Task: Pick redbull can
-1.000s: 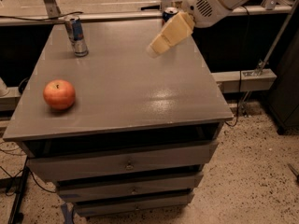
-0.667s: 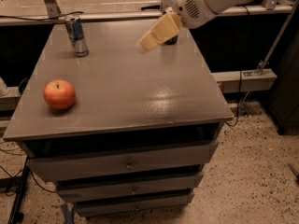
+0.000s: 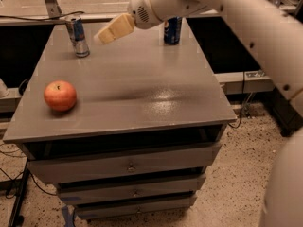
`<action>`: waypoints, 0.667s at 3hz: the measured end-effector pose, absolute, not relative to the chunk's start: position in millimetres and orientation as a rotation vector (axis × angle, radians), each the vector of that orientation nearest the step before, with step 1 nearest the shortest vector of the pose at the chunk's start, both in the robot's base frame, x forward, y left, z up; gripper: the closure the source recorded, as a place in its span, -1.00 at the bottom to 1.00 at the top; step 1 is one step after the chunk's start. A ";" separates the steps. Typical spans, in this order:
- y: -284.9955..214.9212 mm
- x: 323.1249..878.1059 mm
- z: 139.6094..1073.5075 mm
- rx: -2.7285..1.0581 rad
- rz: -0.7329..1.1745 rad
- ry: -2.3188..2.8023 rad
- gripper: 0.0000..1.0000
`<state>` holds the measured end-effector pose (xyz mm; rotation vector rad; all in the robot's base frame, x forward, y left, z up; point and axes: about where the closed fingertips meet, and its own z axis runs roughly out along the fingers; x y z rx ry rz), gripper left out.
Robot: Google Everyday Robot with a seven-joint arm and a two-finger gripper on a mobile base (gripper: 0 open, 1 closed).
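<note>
The redbull can is slim, silver and blue, and stands upright at the back left of the grey cabinet top. My gripper hangs above the back of the top, a short way to the right of the can and apart from it. Its cream fingers point left toward the can. Nothing is in the gripper. The white arm reaches in from the upper right.
A wider dark-blue Pepsi can stands at the back, right of the gripper, partly behind the arm. A red apple lies near the front left edge. Drawers sit below the top. Cables and a metal stand lie on the floor at left.
The gripper has moved left across the back of the cabinet, closer to the redbull can. The Pepsi can, earlier hidden behind the arm, now shows.
</note>
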<state>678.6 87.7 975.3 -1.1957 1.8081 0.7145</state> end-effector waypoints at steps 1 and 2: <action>139.7 715.0 954.8 -1.200 0.809 1.706 -1.00; 179.6 751.6 940.6 -1.160 0.878 1.625 -1.00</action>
